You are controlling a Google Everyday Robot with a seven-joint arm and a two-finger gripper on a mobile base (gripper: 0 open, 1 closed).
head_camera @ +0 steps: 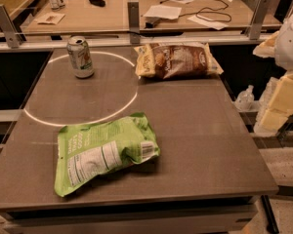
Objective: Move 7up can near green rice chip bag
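The 7up can (80,56) stands upright at the table's far left, inside a thin white circle marked on the tabletop. The green rice chip bag (103,152) lies flat near the table's front left, its white nutrition label facing up. The can is well apart from the bag, farther back on the table. My gripper (279,104) shows as cream-coloured parts at the right edge of the camera view, beyond the table's right side, far from both the can and the bag. It holds nothing that I can see.
A brown and cream chip bag (176,60) lies at the table's far middle-right. The grey table (200,145) ends at a rail with metal posts (133,16) along the back. Behind it is a wooden desk with papers and cables (185,11). A small clear bottle (245,99) stands off the right edge.
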